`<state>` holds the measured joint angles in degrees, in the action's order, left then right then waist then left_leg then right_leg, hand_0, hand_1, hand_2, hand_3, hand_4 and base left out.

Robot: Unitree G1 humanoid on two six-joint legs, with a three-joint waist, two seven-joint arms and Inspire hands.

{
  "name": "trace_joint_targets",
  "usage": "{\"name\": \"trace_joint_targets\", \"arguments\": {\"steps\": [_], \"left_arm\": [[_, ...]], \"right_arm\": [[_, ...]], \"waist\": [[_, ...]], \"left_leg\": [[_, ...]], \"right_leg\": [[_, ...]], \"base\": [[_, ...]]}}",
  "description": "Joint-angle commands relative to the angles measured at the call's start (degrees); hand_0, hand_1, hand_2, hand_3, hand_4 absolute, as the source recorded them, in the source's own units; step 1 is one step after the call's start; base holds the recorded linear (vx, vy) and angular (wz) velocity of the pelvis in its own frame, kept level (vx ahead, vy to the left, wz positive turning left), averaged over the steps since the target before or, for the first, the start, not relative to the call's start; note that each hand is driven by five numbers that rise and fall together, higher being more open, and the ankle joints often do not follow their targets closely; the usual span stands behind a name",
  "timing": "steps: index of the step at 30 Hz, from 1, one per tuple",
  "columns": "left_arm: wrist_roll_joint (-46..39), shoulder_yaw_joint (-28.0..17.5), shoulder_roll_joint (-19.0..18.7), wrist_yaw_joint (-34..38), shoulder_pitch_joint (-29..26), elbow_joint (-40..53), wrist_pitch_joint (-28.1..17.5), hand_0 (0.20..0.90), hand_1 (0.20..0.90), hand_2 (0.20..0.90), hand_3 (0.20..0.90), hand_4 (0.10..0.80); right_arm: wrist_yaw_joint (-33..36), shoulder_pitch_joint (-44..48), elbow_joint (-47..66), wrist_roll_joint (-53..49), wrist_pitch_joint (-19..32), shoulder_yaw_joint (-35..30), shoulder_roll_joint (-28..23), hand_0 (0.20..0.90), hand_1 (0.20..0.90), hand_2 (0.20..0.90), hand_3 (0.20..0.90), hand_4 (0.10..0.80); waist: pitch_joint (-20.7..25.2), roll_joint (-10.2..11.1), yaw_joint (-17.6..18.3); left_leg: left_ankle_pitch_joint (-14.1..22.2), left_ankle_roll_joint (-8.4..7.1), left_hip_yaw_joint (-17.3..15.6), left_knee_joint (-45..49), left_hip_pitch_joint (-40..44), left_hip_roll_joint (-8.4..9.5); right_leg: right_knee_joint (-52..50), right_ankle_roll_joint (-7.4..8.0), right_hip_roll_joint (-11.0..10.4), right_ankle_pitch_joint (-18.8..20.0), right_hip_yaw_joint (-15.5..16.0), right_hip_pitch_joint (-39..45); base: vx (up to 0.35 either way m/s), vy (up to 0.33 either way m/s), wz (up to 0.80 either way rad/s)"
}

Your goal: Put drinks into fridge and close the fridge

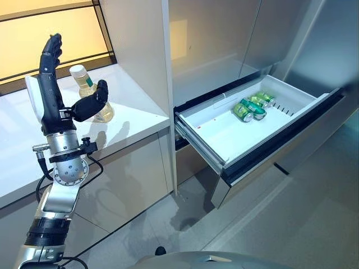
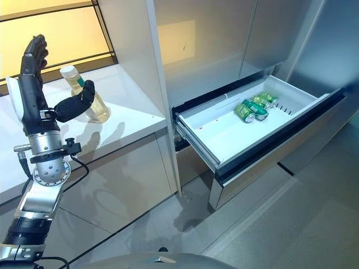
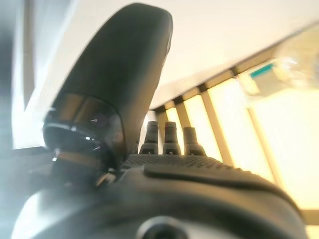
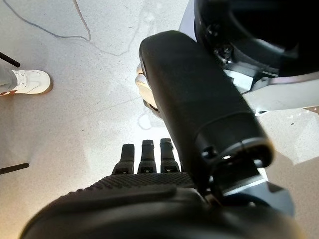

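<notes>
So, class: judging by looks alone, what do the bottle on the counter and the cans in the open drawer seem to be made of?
The bottle looks like clear plastic: its yellowish liquid shows through, under a pale cap. The cans look like thin metal, with glossy green sides and silvery ends. The drawer seems to be matte white plastic inside, though that is less certain.

bottle (image 1: 90, 92) partly behind left hand (image 1: 53, 92)
</notes>
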<state>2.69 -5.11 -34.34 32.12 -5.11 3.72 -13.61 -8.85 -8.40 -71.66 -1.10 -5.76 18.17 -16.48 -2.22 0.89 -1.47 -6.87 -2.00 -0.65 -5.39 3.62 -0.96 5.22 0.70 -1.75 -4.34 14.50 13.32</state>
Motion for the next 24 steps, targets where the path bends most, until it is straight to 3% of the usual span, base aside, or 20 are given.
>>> {"name": "trace_joint_targets", "arguments": {"steps": [1,14,24], "left_arm": [[-1.0,-3.53,-1.92,2.17,-6.0,0.06,0.23,0.9,0.9,0.9,0.9,0.8],[-7.19,-1.9,-1.66,-0.52,-7.9,-5.61,7.57,0.9,0.9,0.9,0.9,0.8],[-9.51,-1.3,-1.23,-0.56,-8.21,-9.27,10.58,0.9,0.9,0.9,0.9,0.8]], "right_arm": [[-0.41,5.48,1.39,-2.38,1.27,-3.13,1.27,0.9,0.9,0.9,0.9,0.8],[-0.7,5.65,1.27,-1.68,0.59,-3.29,1.02,0.9,0.9,0.9,0.9,0.8],[-0.76,5.73,1.35,-1.56,0.25,-3.17,0.99,0.9,0.9,0.9,0.9,0.8]], "waist": [[0.09,-0.36,-0.53],[0.23,-0.86,0.22],[0.24,-0.97,0.48]], "left_leg": [[10.76,1.26,0.53,0.39,3.83,1.71],[10.68,1.17,0.28,0.39,4.26,1.63],[10.69,1.16,0.3,0.39,4.43,1.62]], "right_leg": [[-0.9,2.89,-0.22,1.1,-3.58,-4.55],[-0.92,3.13,-0.16,1.19,-3.98,-4.33],[-1.02,3.14,-0.17,1.18,-4.11,-4.35]], "base": [[0.0,0.0,0.0],[0.0,0.0,0.0],[0.0,0.0,0.0]]}}
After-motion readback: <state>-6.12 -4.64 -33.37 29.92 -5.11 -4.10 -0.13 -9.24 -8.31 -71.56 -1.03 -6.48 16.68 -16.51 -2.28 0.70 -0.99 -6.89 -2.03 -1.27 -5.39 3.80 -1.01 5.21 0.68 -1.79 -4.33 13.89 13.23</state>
